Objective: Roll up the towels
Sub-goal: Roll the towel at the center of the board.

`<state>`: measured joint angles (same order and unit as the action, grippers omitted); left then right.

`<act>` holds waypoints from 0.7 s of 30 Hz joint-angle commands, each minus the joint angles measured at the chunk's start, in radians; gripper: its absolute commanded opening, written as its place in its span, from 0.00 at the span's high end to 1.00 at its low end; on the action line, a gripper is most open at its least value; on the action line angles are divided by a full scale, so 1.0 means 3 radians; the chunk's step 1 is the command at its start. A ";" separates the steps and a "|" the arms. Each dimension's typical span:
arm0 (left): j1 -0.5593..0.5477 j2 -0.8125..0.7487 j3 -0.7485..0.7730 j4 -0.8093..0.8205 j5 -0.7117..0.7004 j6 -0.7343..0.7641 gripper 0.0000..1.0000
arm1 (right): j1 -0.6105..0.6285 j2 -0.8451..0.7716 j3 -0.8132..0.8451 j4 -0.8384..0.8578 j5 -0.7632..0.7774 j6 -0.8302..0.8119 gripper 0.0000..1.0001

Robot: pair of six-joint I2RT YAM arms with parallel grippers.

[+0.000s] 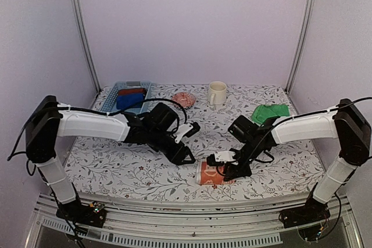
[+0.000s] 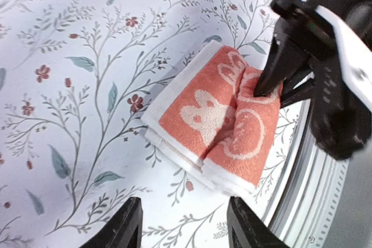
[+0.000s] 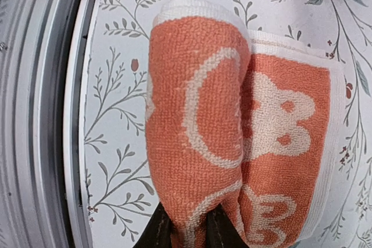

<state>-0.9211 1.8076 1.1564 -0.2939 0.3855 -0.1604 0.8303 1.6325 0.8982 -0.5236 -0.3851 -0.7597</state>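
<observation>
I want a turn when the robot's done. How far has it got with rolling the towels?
About half, it seems. Done: the blue and dark red rolls in the blue basket look finished. In hand: the right gripper pinches the partly rolled orange towel at the front, and the left gripper hangs open beside it, not touching. Left: the green towel lies unrolled.

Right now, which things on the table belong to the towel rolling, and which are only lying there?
For the job: orange towel, gripped by the right hand; green towel; blue basket, blue roll and dark red roll in it, seemingly towels already rolled.
Lying about: small red patterned bowl, mug.
</observation>
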 commanded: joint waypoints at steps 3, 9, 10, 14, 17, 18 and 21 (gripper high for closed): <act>-0.0413 -0.0800 -0.0994 0.1216 -0.1234 0.0339 0.49 | -0.0444 0.0787 0.0609 -0.1128 -0.0969 -0.0088 0.80; -0.0865 -0.0699 -0.1001 0.1416 -0.1600 0.1046 0.49 | -0.0700 0.1418 0.1004 -0.1631 -0.1287 -0.0293 0.80; -0.0905 -0.0615 -0.0925 0.1397 -0.1599 0.1132 0.49 | -0.0713 0.1470 0.1013 -0.1663 -0.1312 -0.0312 0.80; -0.0961 -0.0177 -0.0553 0.1278 -0.1549 0.1463 0.47 | -0.0722 0.1573 0.1165 -0.1746 -0.1315 -0.0340 0.80; -0.0988 0.0111 -0.0261 0.1090 -0.1456 0.1699 0.46 | -0.0722 0.1608 0.1216 -0.1776 -0.1290 -0.0336 0.80; -0.0994 0.0192 -0.0178 0.1041 -0.1402 0.1785 0.45 | -0.0727 0.1613 0.1225 -0.1779 -0.1289 -0.0329 0.80; -0.1004 0.0458 0.0104 0.0814 -0.1257 0.1924 0.46 | -0.0727 0.1629 0.1243 -0.1792 -0.1288 -0.0322 0.80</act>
<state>-1.2087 1.8698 1.0977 0.0315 -0.0360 0.3119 0.6006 2.0697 1.2812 -1.0214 -0.8501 -0.8429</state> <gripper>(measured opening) 0.545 0.203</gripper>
